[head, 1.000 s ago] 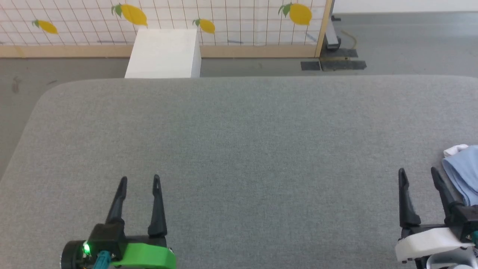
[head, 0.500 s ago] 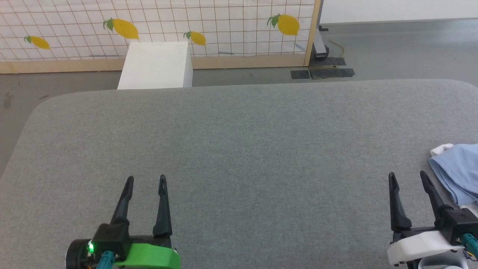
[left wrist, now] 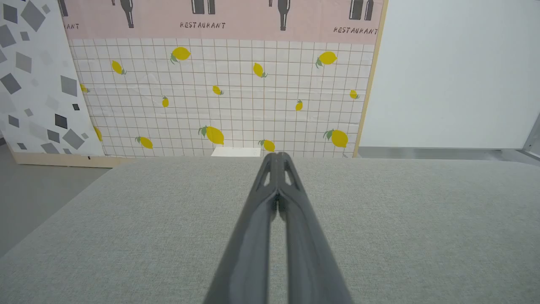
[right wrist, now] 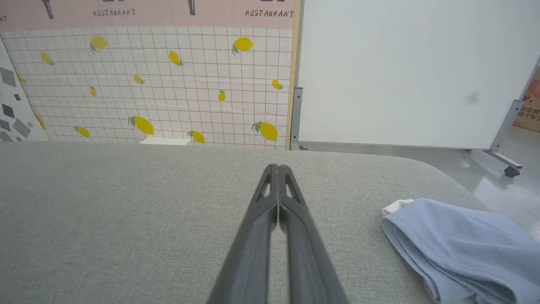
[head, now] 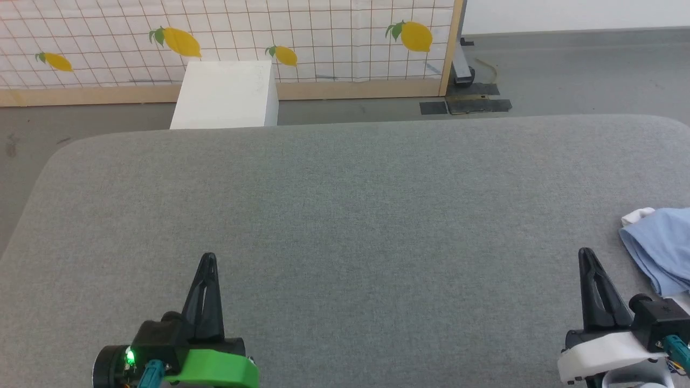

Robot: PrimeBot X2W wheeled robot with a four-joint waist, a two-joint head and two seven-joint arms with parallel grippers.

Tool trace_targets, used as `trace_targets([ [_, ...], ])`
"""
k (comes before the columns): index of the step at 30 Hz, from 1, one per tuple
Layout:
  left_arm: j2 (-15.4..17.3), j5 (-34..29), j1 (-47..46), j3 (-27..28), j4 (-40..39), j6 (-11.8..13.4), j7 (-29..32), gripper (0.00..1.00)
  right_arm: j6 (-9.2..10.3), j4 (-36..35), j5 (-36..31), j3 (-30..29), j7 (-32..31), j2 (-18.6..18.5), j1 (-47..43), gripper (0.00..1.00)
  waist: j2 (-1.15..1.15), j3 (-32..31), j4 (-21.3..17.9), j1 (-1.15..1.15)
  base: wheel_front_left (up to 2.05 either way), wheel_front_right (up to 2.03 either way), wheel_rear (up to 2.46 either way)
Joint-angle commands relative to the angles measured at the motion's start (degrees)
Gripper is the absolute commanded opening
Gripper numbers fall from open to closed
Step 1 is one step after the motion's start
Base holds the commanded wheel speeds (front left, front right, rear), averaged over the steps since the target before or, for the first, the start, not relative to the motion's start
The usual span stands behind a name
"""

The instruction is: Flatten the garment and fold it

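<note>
Grey woven cloth covers the table [head: 345, 178], which we enter first: its far edge and both rounded far corners are plain in the head view, while its near edge is cut off below the frame. Second entry, the garment [head: 657, 248]: light blue and bunched in soft folds at the table's right side. It lies near the right gripper [head: 586, 254], on its right and apart from it. The frame's edge cuts the garment off, so we cannot tell its full spread. A white scrap [head: 637, 216] at its far corner is perhaps the collar. Third, the right gripper: jaws pressed together tip to tip, holding nothing. Fourth, the left gripper [head: 207, 258]: likewise closed and empty, at the near left. Neither gripper touches the cloth. Between the two grippers we note a broad bare stretch of table running back to the far edge. Beyond that edge we list grey floor [head: 582, 70], a white box [head: 223, 94] close behind the table, and a lemon-printed panel [head: 323, 27].
</note>
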State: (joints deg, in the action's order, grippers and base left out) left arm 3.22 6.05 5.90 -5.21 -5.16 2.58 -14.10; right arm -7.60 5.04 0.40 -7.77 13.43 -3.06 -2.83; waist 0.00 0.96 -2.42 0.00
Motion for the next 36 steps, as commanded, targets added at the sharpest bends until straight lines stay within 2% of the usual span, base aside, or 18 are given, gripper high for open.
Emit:
trace_targets([
  [1, -0.02, -0.42, -0.40, 0.25, 0.17, -0.12, 0.46, 0.00, 0.01, -0.27, -0.03, 0.28, -0.35, 0.02, 0.21, 0.00, 0.00, -0.01, 0.04, 0.00, 0.00, 0.00, 0.00],
  [36, -0.12, -2.10, -2.04, 1.73, 1.65, -0.85, 4.52, 0.00, 0.04, -1.69, -0.14, 2.51, -4.24, 0.07, 0.99, 0.00, 0.00, -0.29, 0.75, 0.00, 0.00, 0.00, 0.00],
])
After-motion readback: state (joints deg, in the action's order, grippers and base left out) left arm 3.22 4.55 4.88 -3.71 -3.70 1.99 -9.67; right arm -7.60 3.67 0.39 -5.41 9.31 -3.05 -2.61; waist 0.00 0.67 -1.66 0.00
